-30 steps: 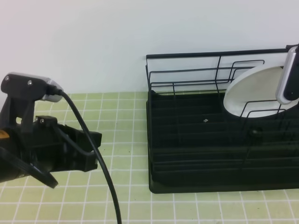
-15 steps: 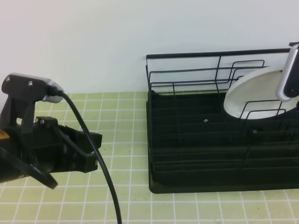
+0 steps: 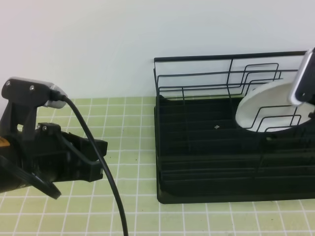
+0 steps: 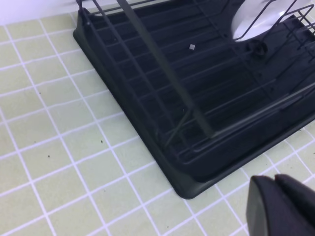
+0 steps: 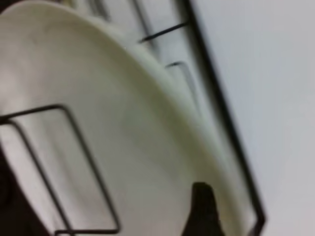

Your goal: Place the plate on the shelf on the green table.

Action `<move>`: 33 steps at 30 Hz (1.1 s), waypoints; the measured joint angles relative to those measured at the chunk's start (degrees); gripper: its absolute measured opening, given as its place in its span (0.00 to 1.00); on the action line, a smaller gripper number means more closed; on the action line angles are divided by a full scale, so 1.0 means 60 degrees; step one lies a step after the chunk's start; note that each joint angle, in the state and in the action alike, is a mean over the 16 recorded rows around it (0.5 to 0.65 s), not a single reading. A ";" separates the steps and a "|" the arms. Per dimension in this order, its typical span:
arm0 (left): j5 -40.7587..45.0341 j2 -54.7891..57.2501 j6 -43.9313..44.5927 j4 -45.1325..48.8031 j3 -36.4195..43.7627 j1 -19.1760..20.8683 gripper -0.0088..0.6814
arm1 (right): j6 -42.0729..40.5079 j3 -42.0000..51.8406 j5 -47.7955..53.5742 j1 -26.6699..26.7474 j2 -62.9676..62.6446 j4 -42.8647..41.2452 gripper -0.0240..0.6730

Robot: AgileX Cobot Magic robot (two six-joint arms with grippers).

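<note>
The white plate [image 3: 266, 105] leans on its edge between the wire dividers at the right end of the black shelf [image 3: 206, 162], which stands on the green table [image 3: 133, 142]. In the right wrist view the plate [image 5: 123, 147] fills the frame behind a divider wire. One dark fingertip [image 5: 201, 206] of my right gripper shows by its rim, and the other is out of frame. Only the right arm's silver camera housing [image 3: 305, 78] shows at the edge of the high view. My left gripper [image 4: 283, 199] is shut and empty, low over the tiles off the shelf's [image 4: 162, 73] near corner.
My left arm [image 3: 49, 157] and its black cable [image 3: 106, 177] cover the left part of the tiled surface. A white wall rises behind the shelf's wire back rail [image 3: 226, 58]. Bare tiles [image 4: 59, 123] lie between the left arm and the shelf.
The plate has sunk lower and tipped further back into the dividers. The right arm's housing has moved slightly to the left. The left arm has not moved.
</note>
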 joint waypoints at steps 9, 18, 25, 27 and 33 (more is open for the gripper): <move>-0.0097 0.0000 0.0085 -0.0092 0.0000 0.0000 0.01 | 0.0281 -0.0126 0.0284 0.0001 0.0345 0.0003 0.73; -0.0198 0.0000 0.0155 -0.0138 0.0000 0.0000 0.01 | 0.1812 -0.0114 0.0556 0.0064 0.0020 -0.0018 0.72; -0.0161 -0.0050 0.0270 -0.0138 0.0000 0.0000 0.01 | 0.4211 -0.0112 0.0697 0.0115 -0.0923 -0.0029 0.52; -0.0135 -0.0115 0.0311 -0.0138 0.0000 0.0000 0.01 | 0.5030 -0.0112 0.0784 0.0119 -0.1363 -0.0027 0.43; -0.0039 -0.0509 0.0429 -0.0139 0.0000 0.0000 0.01 | 0.7720 0.0006 0.1209 0.0112 -0.3144 -0.0032 0.17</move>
